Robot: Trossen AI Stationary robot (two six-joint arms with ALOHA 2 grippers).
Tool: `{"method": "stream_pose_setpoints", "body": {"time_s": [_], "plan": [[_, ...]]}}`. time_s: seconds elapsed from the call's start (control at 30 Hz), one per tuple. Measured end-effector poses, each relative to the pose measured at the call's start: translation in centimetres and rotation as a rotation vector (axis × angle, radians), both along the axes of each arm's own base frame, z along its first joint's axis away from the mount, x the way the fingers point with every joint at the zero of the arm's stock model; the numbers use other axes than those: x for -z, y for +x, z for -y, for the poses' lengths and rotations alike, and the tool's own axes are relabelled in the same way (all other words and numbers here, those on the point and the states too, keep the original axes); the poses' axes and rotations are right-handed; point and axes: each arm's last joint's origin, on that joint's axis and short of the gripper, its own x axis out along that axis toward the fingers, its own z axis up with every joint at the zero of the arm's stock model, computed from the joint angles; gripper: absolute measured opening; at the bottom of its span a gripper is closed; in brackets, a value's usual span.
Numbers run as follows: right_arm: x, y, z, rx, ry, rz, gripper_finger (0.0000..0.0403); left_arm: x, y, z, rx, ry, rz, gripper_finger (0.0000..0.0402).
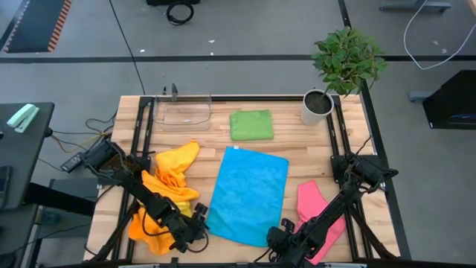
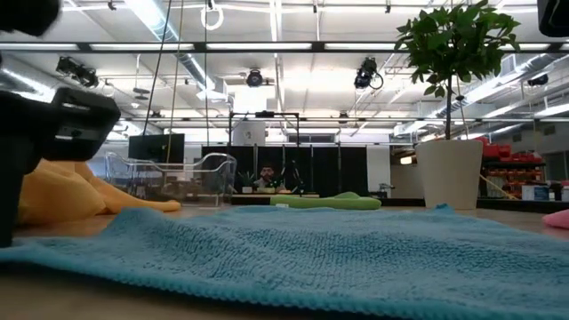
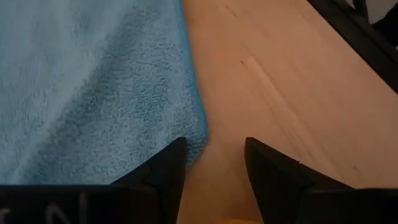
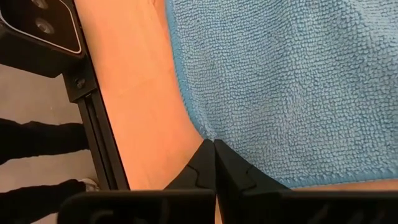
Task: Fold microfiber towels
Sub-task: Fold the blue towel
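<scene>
Microfiber towels, five noted on the wooden table (image 1: 245,149); we list them by size. Blue towel (image 1: 249,193): largest spread, lying flat and open at the table's middle, slightly skewed, its near edge close to the front rim. In the low view its looped pile fills the foreground (image 2: 293,253); we see a stitched hem along the border in the right wrist view (image 4: 280,81).

Orange and yellow towels (image 1: 167,190): a crumpled heap to the left of the blue one, unfolded, with the left arm lying across it.

Pink towel (image 1: 316,212): rumpled, at the front right, partly under the right arm.

Green towel (image 1: 251,125): folded into a neat rectangle, behind the blue one toward the far edge.

Other items: clear plastic tray (image 1: 182,110) at the far left; potted plant (image 1: 327,89) in a white pot at the far right.

Left gripper (image 1: 199,222): at the blue towel's near left corner, fingers (image 3: 161,174) parted, one over the corner and one over bare wood; we see nothing held.

Right gripper (image 1: 279,231): at the blue towel's near right corner, fingers (image 4: 199,168) pressed together at the hem; we cannot tell whether cloth is pinched between them.
</scene>
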Motion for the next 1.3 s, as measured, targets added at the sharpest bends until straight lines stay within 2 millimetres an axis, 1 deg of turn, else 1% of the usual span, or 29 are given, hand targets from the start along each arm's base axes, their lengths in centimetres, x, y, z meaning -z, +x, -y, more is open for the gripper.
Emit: {"method": "stream_pose_setpoints", "body": {"time_s": [0.1,0.17,0.27,0.47,0.5,0.57,0.63,0.67,0.77,0.8,0.93,1.07,1.13,1.2,1.23,1.3], "plan": [[0.0,0.0,0.0,0.0,0.0,0.0,0.0001,0.1,0.6,-0.7,-0.071,-0.057,-0.042,0.0168],[0.0,0.0,0.0,0.001,0.0,0.0,0.0001,0.1,0.9,-1.2,-0.107,-0.09,-0.072,0.0155],[0.0,0.0,0.0,0.001,0.0,0.0,0.0001,0.1,1.3,-1.8,-0.135,-0.125,-0.112,0.0117],[0.0,0.0,0.0,0.005,0.003,0.001,0.0001,0.2,1.4,-2.1,-0.166,-0.145,-0.136,0.0019],[-0.2,0.0,0.1,0.012,0.008,0.001,0.0001,0.2,1.4,-2.1,-0.182,-0.16,-0.142,0.0011],[-0.7,-0.2,0.3,0.012,0.01,-0.007,0.0001,-0.1,1.3,-2.1,-0.199,-0.21,-0.165,0.001],[-1.9,-0.7,0.2,0.01,0.022,0.003,0.0001,-0.8,1.0,-2.0,-0.171,-0.273,-0.21,0.0008],[-2.9,-1.0,0.2,0.014,0.037,0.018,0.0001,-1.3,1.0,-1.9,-0.16,-0.31,-0.225,0.0006],[-5.5,-1.9,0.1,0.007,0.08,0.038,0.0001,-3.8,1.4,-1.3,-0.119,-0.467,-0.239,0.0006],[-6.1,-2.2,0.2,0.004,0.087,0.041,0.0001,-4.5,1.5,-1.1,-0.113,-0.512,-0.251,0.0006],[-8.6,-2.6,0.5,-0.006,0.159,0.068,0.0001,-6.3,1.8,0.0,-0.146,-0.643,-0.316,0.0004],[-10.4,-3.1,0.9,-0.003,0.216,0.088,0.0001,-9.2,2.4,1.6,-0.133,-0.786,-0.341,0.0004],[-11.6,-3.5,1.4,-0.003,0.198,0.123,0.0001,-10.5,2.8,2.1,-0.123,-0.823,-0.324,0.0003],[-12.2,-3.7,2.3,0.018,0.148,0.123,0.0001,-11.6,3.5,2.1,-0.167,-0.82,-0.284,0.0004],[-12.2,-3.6,3.0,0.029,0.116,0.101,0.0001,-11.9,3.8,1.7,-0.219,-0.793,-0.276,0.0004],[-12.0,-3.1,4.6,0.058,0.042,0.051,0.0001,-11.6,4.3,0.5,-0.321,-0.698,-0.29,0.0003]]}}
